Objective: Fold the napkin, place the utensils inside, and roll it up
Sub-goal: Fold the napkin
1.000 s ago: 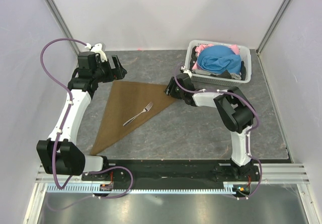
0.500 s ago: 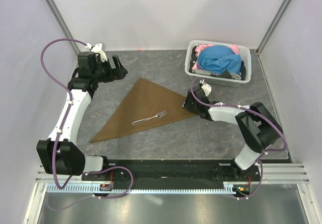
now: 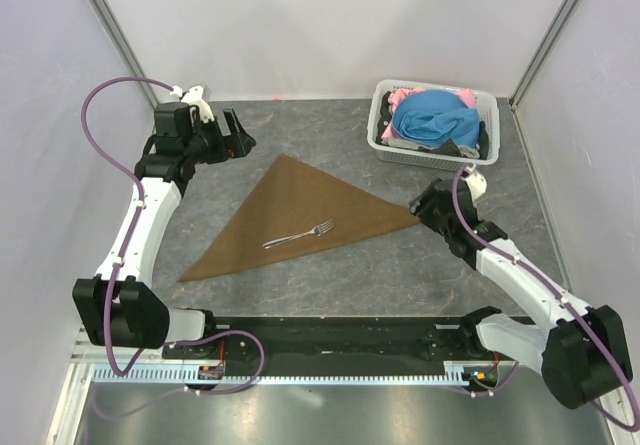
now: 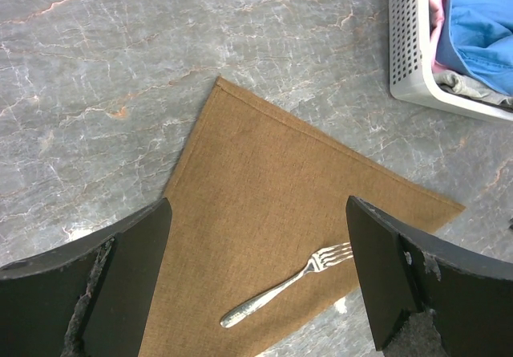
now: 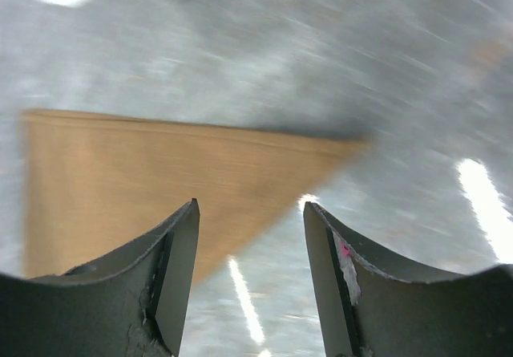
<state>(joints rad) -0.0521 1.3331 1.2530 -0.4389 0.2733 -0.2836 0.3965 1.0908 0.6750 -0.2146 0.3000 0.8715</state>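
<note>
Visitor: Napkin (image 3: 290,205) sits mid-worktop (image 3: 400,255), a flat brown triangle, with the fork (image 3: 298,235) lying across it near the lower edge, tines pointing right.

Friend: So the fold is done and the fork is in, I'd say. Rolling is what's left.

Visitor: Looks that way. The cloth seems soft and light, limp stuff. I'd expect it to sag and drag rather than hold a shape.

Friend: Where would you take hold of it?

Visitor: By a corner or the hemmed edge, pinching right through so the folded cloth doesn't slide apart. The right tool (image 3: 420,208) is just beside the right-hand tip, fingers apart with nothing between them. Its own camera is blurred, but the tip shows ahead of the gap.

Friend: And the other one?

Visitor: The left tool (image 3: 236,137) hangs over the far left of the worktop, spread wide and empty, clear of the cloth.

Friend: That fork worries me. Slim, smooth metal could well skid off if the cloth gets tugged.

Visitor: Agreed. The white basket (image 3: 425,157) of blue and pink clothes (image 3: 435,115) stands well apart, at the far right.
</note>
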